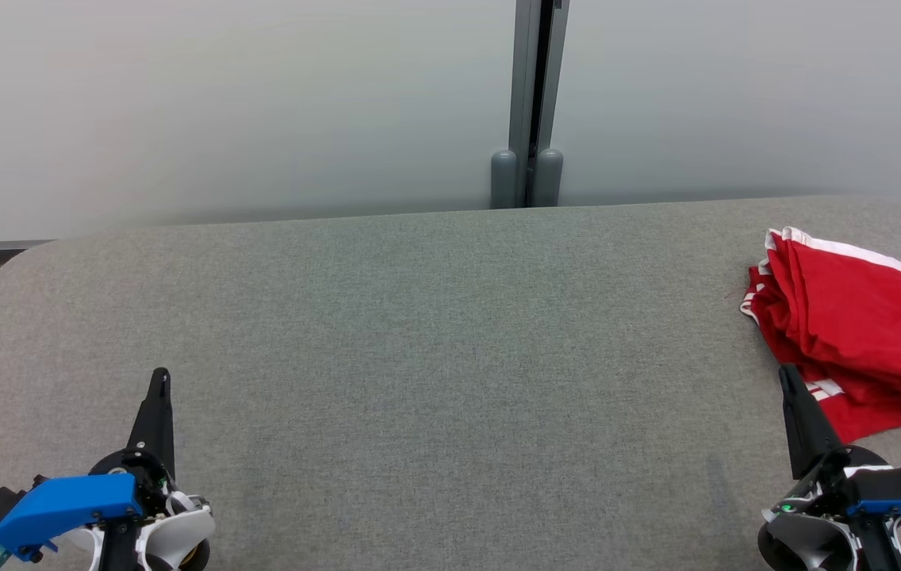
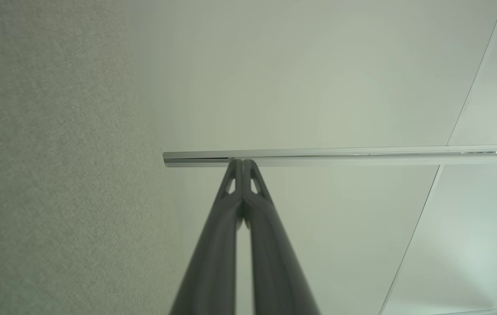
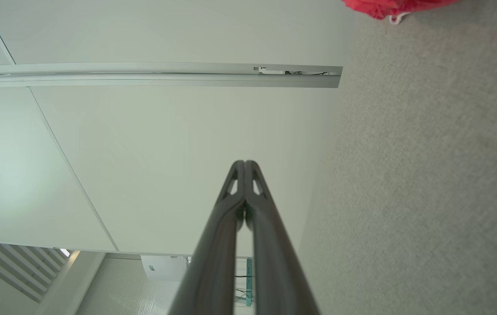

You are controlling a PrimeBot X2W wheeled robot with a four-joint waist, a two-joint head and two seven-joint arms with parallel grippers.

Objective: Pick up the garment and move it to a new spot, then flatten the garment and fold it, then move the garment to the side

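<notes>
Red, white-trimmed fabric garment (image 1: 855,333) is lying folded at 3 o'clock on the grey fabric worktop (image 1: 419,357). Left gripper (image 1: 159,381) and right gripper (image 1: 786,379) are sitting clenched, empty. Probably no pick-up next: the garment is folded and set aside, and both grippers stay still and shut.

Garment (image 1: 855,333): bright red, edged with white bands. Worktop (image 1: 419,333): grey, finely flecked weave throughout. Left tool (image 1: 159,379) and right tool (image 1: 785,374): black fingers noted, blue housings, white wrist shells. Wall (image 1: 220,103): pale grey-white, plain. Post (image 1: 530,95) recorded as mid-grey with a dark central seam.
</notes>
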